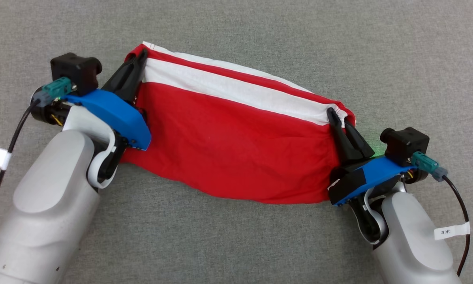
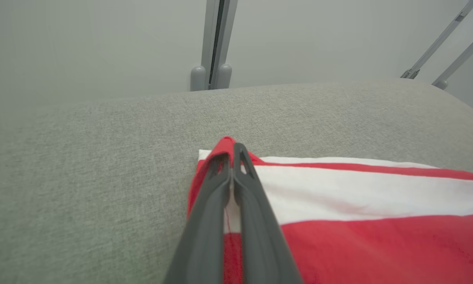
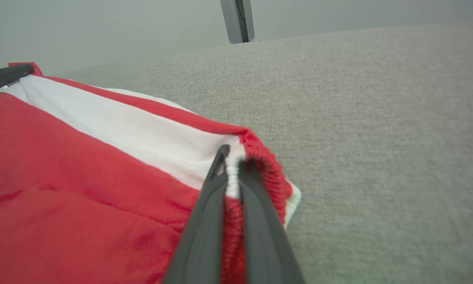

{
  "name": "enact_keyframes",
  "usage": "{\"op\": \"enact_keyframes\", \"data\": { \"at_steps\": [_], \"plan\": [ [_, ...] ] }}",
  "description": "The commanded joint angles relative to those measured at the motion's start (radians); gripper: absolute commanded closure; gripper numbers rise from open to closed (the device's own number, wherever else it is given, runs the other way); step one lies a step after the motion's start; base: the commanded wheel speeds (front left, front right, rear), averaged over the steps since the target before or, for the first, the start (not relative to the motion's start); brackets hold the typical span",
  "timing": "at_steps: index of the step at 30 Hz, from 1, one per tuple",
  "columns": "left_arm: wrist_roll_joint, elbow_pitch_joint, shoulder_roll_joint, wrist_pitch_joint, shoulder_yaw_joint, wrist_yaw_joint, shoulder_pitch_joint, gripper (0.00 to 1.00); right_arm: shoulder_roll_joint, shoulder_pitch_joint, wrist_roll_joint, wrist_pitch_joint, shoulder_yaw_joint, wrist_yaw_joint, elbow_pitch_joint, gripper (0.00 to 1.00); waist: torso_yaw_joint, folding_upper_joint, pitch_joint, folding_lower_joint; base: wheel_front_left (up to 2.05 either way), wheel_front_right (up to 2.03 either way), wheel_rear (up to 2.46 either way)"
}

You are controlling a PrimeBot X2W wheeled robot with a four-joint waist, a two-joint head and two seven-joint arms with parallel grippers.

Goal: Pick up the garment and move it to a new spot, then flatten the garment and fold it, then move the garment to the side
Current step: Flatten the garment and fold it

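Both ends are pinned. The left gripper (image 1: 141,55) has its jaws pressed together on the garment's (image 1: 228,150) far-left corner, and the right gripper (image 1: 333,116) has its jaws pressed together on the gathered, ribbed corner at the other end. Both wrist views show cloth sandwiched between the fingers with no gap. The garment sits out on the grey worktop (image 1: 236,244), well short of the far edge seen in the wrist views; the head view shows no worktop edge. Key relation: the garment's long axis runs jaw to jaw along the white-striped edge, and it's skewed. The left end lies further from the robot and the right end is pulled in closer, so the held edge slants across the worktop rather than running square to the robot. That edge looks fairly taut between the two grips. The red body hangs off it toward the robot, its free lower edge bowed and mildly wrinkled. I can't tell whether that lower edge is fully resting on the worktop or slightly lifted. My read is that this is the end of a fold, with the doubled cloth being laid down. Neither arm is nearer since each already owns one end, so the next move is for both to open and let go of the edge. Holding their spacing until then should keep the edge taut, and squaring up the slant afterwards should let the body lie flat. Risk: uneven travel slackens the edge or drags the right corner out of its pinch.
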Motion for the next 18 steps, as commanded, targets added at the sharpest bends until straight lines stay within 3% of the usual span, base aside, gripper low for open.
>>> {"op": "enact_keyframes", "data": {
  "at_steps": [1, 2, 3, 5, 6, 7, 18],
  "plan": [
    [-0.001, 0.019, -0.009, 0.004, -0.008, -0.005, -0.024, 1.00, -0.002, -0.014, 0.006, -0.007, 0.004, 0.000, 0.018, 1.00, -0.002, -0.0001, 0.000, -0.0003, 0.00, 0.00, 0.00],
    [0.001, 0.035, -0.013, 0.003, -0.016, -0.008, -0.037, 1.00, -0.002, -0.019, 0.005, -0.013, 0.005, 0.000, 0.025, 0.91, -0.003, -0.0001, 0.001, -0.0003, 0.00, 0.00, 0.00],
    [0.001, 0.050, -0.017, -0.004, -0.021, -0.010, -0.049, 0.97, -0.002, -0.023, 0.005, -0.021, 0.004, 0.000, 0.032, 0.74, -0.004, -0.0001, 0.001, -0.0003, 0.00, 0.00, 0.00],
    [-0.002, 0.074, -0.025, -0.018, -0.027, -0.012, -0.064, 0.37, -0.002, -0.030, -0.002, -0.041, 0.001, 0.000, 0.042, 0.52, -0.006, -0.0001, -0.001, -0.0003, 0.00, 0.00, 0.00],
    [-0.002, 0.085, -0.029, -0.027, -0.030, -0.013, -0.068, 0.00, -0.002, -0.031, -0.003, -0.050, -0.003, 0.000, 0.047, 0.11, -0.006, -0.0001, -0.002, -0.0003, 0.00, 0.00, 0.00],
    [-0.003, 0.094, -0.032, -0.033, -0.033, -0.014, -0.071, 0.00, -0.002, -0.032, -0.005, -0.054, -0.004, 0.000, 0.050, 0.00, -0.007, -0.0001, -0.005, -0.0003, 0.00, 0.00, 0.00],
    [-0.047, 0.061, -0.004, -0.053, -0.067, -0.021, 0.002, 0.00, -0.002, 0.043, -0.019, -0.070, -0.019, 0.000, 0.041, 0.00, 0.002, -0.0001, -0.057, -0.0003, 0.00, 0.00, 0.00]
  ]
}}
